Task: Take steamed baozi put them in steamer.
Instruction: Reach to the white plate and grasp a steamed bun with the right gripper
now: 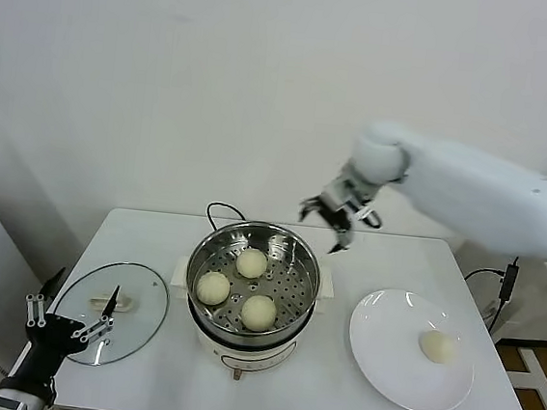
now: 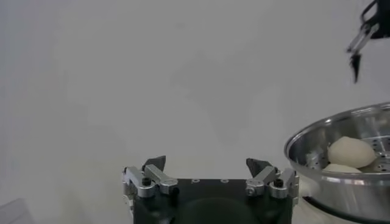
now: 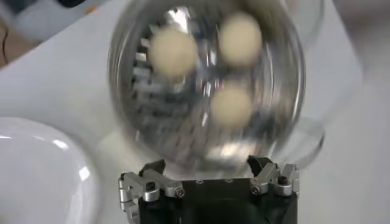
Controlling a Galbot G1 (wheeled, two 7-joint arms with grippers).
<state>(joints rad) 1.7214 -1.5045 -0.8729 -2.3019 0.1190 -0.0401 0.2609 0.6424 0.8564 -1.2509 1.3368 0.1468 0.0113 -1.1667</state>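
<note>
The steamer (image 1: 317, 272) stands mid-table with three baozi on its perforated tray: one at the back (image 1: 251, 262), one on the left (image 1: 213, 287), one at the front (image 1: 258, 311). A last baozi (image 1: 437, 346) lies on the white plate (image 1: 391, 342) to the right. My right gripper (image 1: 328, 222) hangs open and empty above the steamer's far right rim. Its wrist view looks down on the steamer (image 3: 131, 103), its baozi (image 3: 231, 105) and the open gripper (image 3: 207, 165). My left gripper (image 1: 83, 291) is parked high at the front left, open and empty (image 2: 207, 165).
A glass lid (image 1: 137, 313) with a white handle lies flat left of the steamer, under my left gripper. A black cord (image 1: 220, 210) runs off behind the steamer. The table's edges are close on both sides. The left wrist view shows the steamer's wall (image 2: 341, 195).
</note>
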